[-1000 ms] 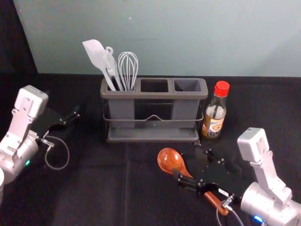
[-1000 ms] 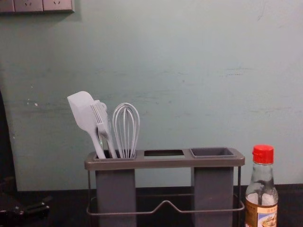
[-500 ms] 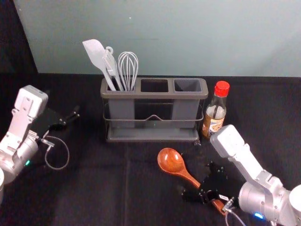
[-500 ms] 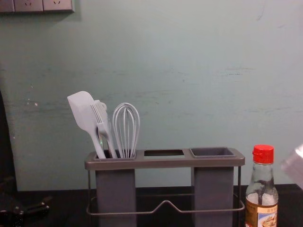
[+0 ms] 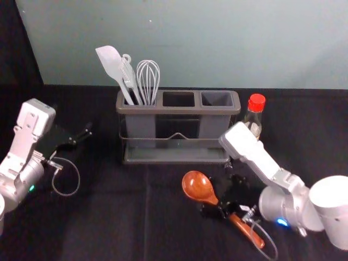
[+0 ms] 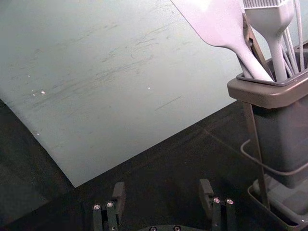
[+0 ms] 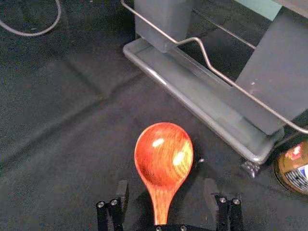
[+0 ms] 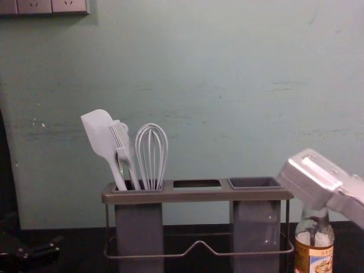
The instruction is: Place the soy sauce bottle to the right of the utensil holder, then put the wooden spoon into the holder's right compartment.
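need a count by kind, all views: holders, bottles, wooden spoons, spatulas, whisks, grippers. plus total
Utensil holder: 1
Soy sauce bottle: 1
Wooden spoon: 1
Spatula: 1
Whisk: 1
Grippers: 2 (left gripper, right gripper)
Total: 7

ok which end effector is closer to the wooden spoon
Right: the right end effector is open at the handle of the wooden spoon; the left end effector is well off to the spoon's left.

left end effector (image 5: 75, 120) waits open at left; right end effector (image 5: 217, 194) points down, open.
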Controlling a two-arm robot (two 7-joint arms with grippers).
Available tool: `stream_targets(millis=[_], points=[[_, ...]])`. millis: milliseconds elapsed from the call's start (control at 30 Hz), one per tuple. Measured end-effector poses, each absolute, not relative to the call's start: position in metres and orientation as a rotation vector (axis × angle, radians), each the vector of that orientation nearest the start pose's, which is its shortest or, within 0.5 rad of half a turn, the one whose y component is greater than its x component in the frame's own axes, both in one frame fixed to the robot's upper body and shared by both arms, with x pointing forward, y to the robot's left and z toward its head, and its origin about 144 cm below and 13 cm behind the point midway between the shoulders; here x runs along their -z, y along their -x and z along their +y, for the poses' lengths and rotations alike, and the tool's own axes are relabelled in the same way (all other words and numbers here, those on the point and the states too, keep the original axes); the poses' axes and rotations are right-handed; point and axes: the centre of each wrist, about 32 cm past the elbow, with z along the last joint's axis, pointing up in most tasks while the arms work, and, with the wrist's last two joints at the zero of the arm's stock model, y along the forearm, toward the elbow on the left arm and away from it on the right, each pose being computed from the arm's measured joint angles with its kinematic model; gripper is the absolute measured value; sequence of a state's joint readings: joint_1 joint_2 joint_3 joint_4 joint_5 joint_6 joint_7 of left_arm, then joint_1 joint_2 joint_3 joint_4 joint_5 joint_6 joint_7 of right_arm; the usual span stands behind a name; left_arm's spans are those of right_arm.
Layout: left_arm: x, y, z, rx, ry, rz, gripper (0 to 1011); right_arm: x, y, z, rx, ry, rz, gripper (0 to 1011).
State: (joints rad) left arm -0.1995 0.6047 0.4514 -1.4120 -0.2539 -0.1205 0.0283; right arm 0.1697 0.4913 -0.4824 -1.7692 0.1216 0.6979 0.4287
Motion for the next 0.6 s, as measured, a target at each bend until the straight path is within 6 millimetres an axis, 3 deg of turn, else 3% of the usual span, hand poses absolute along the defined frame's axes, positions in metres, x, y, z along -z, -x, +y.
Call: stream_targets(millis=[267,600], points=[[-1.140,-0.489,0.310,-1.248,-0.304,-0.285,1005,-1.204,-0.486,-0.197,0.748,0.677,0.169,1000],[-1.140,-0.489,0.310,-1.248,-0.304,-0.285,1005,-1.201,-0.495,-0.190,0.752,0.666,0.182,1000]])
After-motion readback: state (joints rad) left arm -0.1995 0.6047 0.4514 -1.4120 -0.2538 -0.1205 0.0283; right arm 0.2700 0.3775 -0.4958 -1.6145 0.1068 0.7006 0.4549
